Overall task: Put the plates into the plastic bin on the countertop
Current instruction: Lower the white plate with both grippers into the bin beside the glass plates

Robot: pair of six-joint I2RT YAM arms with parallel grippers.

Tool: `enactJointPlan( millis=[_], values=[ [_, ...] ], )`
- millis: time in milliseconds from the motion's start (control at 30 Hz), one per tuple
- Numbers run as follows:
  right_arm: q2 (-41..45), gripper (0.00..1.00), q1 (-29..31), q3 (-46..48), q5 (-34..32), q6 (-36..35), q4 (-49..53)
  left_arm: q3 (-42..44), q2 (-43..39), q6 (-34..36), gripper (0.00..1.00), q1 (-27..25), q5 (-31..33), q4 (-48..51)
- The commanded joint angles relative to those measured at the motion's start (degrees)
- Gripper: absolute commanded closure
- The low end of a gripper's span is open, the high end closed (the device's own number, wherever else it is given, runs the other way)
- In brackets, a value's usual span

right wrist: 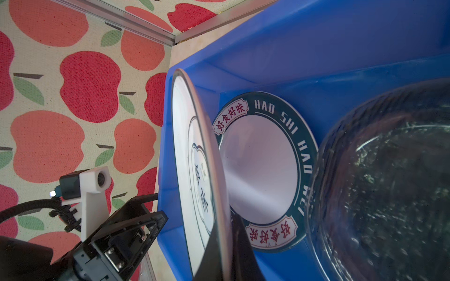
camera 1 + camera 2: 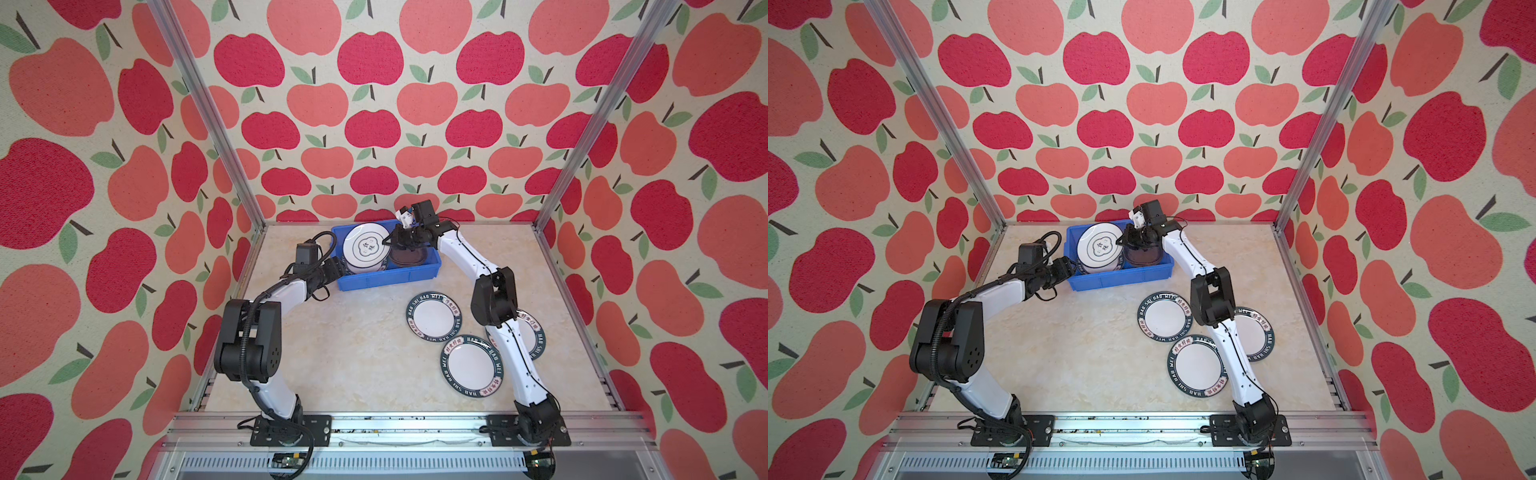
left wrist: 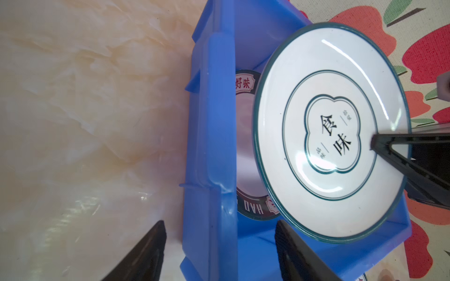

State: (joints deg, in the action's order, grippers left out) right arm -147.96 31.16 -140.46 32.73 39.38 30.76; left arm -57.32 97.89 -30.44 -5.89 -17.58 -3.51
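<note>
The blue plastic bin (image 2: 386, 283) (image 2: 1121, 281) stands at the back of the countertop (image 2: 353, 353). My right gripper (image 2: 384, 241) (image 1: 226, 226) is shut on the rim of a white plate with a central emblem (image 2: 365, 249) (image 3: 331, 150) and holds it tilted over the bin's left half. Under it lies a green-rimmed plate (image 1: 263, 170). Beside that, grey glass plates (image 2: 409, 257) (image 1: 389, 182) are stacked in the right half. My left gripper (image 2: 343, 266) (image 3: 220, 222) is open, with one finger on each side of the bin's left wall (image 3: 211, 121).
Three round green-rimmed plates (image 2: 434, 316) (image 2: 471, 365) (image 2: 530, 336) lie overlapping on the countertop at the front right, and my right arm crosses over the rightmost one. Aluminium rails and apple-patterned walls enclose the surface. The bin's near wall faces the open middle.
</note>
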Motion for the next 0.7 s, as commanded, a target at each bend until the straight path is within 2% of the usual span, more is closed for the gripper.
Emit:
enactJointPlan(
  millis=[0, 433, 600, 633, 667],
  values=[
    [-1.4, 1.00, 0.4, -2.5, 2.5, 1.1, 0.2, 1.6, -2.1, 1.0, 0.28, -1.0, 0.0, 0.5],
    [-5.6, 1.00, 0.5, -5.0, 2.6, 1.8, 0.8, 9.3, -10.6, 0.3, 0.36, -4.4, 1.1, 3.6],
    [-7.3, 1.00, 0.8, -7.2, 2.3, 1.9, 1.0, 11.7, -12.5, -0.1, 0.35, -4.5, 2.0, 3.2],
    [-7.8, 0.96, 0.9, -7.9, 2.2, 1.8, 1.4, 11.7, -12.6, 0.0, 0.35, -4.5, 2.0, 3.3],
    [-8.2, 0.87, 1.1, -8.9, 2.0, 1.5, 2.0, 11.6, -12.6, 0.0, 0.35, -4.5, 1.9, 3.2]
  ],
)
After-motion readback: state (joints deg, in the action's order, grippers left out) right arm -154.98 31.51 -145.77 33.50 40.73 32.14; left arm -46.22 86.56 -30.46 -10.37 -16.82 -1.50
